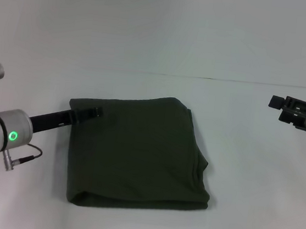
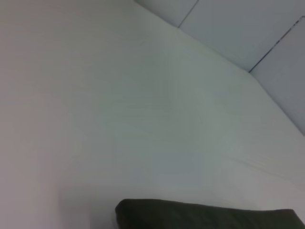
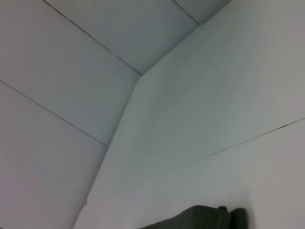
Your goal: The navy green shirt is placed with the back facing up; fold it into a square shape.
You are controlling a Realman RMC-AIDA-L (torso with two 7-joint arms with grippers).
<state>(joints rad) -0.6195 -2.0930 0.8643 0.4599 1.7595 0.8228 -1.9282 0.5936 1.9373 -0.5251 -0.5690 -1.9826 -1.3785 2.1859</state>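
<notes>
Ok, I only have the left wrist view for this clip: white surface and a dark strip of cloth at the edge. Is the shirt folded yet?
Observer: In the head view the dark olive-green fabric shirt lies as a compact, roughly square bundle on the white table.
Operator: Where is the left gripper?
Observer: The left gripper sits at the bundle's far left corner, over the fabric edge.
Operator: Is it holding cloth?
Observer: I cannot tell; its tip is too small to read.
Operator: And the other arm?
Observer: The right gripper hangs well off to the right, apart from the shirt.
</notes>
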